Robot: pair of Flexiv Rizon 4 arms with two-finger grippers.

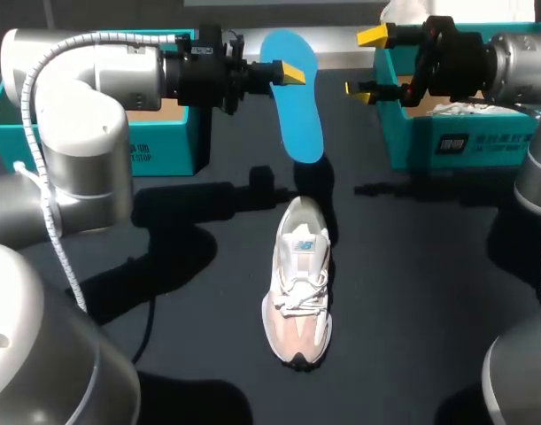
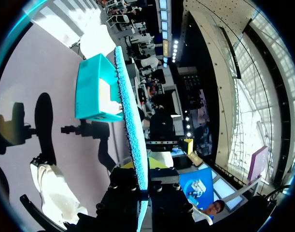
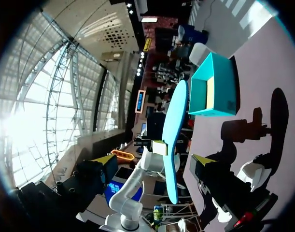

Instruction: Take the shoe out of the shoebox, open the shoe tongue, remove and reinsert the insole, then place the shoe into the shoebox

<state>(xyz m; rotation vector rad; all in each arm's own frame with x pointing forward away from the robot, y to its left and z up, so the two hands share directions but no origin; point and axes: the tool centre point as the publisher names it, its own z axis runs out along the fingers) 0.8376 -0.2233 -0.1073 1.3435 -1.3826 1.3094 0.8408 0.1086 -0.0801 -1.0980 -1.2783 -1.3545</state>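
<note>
- Looking at the blue insole [image 1: 297,97] up in the air, held roughly level over the table [image 1: 412,292] between the two teal boxes, just past the shoe's heel.
- Pinched near one end by the left gripper [image 1: 283,73], fingers pressed onto both faces.
- Right gripper [image 1: 367,64] close beside it, in front of the shoebox [image 1: 429,133], fingers spread wide and holding nothing.
- Shoe [image 1: 298,292] lying laces-up on the table, well apart from both boxes, touched by nothing.
- Handling guess: thin, light, floppy foam, so expect sag and bend away from the pinch.
- Best gripped flat across both faces near one end, never squeezed edge-on.
- Probably worth steadying the shoe too: looks light and soft, likely to slide once the insole gets pushed back in.
</note>
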